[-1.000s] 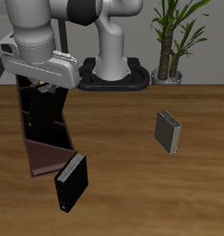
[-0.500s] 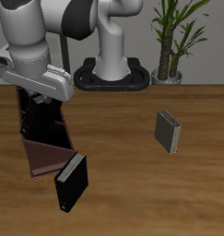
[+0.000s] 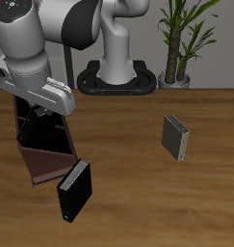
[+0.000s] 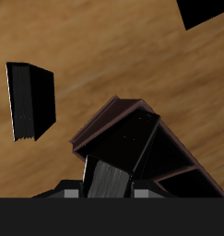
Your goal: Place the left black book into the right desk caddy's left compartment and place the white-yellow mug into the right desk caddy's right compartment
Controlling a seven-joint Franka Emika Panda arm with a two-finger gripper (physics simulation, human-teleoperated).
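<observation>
The right desk caddy (image 3: 46,162) stands near the table's side edge, dark reddish-brown outside and black inside. My gripper (image 3: 34,114) hangs over it, largely hidden by my hand. In the wrist view my gripper (image 4: 108,190) is shut on the left black book (image 4: 109,178), whose pale grey page edge shows between the fingers. The book's lower end is inside the caddy (image 4: 113,114), in its larger end section with the slanted divider (image 4: 123,143). The white-yellow mug is out of view.
A bulkier black book (image 3: 74,189) stands by the caddy's front end; it also shows in the wrist view (image 4: 30,101). A grey-covered book (image 3: 176,138) stands farther across the table. A potted plant (image 3: 176,39) is behind the table.
My hand has shifted sideways over the caddy toward the table's side edge and tilted. The two books on the table have not moved.
</observation>
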